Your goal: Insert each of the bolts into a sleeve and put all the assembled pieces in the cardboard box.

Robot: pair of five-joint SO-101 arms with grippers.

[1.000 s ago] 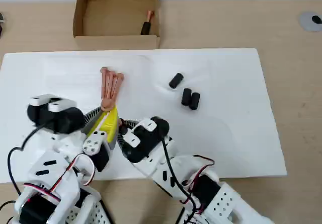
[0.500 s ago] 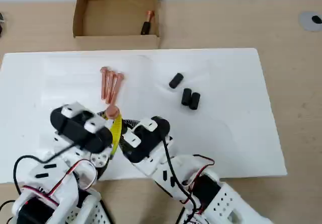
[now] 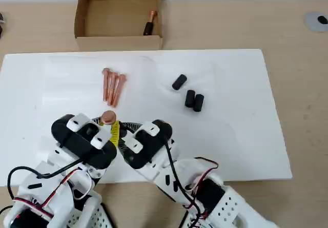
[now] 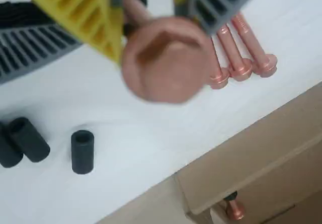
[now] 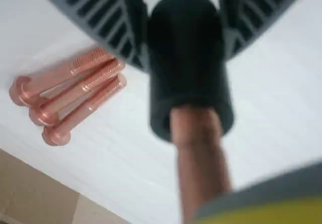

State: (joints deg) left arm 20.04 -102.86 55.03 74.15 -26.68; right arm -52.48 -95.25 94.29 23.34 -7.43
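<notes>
Holding a black sleeve with a copper bolt (image 4: 166, 58) end-on in it over the near edge of the white board (image 3: 230, 136).
The left gripper (image 4: 161, 40) is open around the bolt just behind its round head, and the right gripper (image 5: 183, 48) is clamped around the sleeve, with the bolt's shank entering the sleeve's open end. Beyond them on the board lie 3 loose bolts (image 3: 113, 86) side by side, touching. To their right are 3 loose sleeves (image 3: 190, 98), 2 touching and 1 apart. Farther off, the cardboard box (image 3: 79, 18) holds 1 assembled piece (image 3: 150, 23) by its right wall.
</notes>
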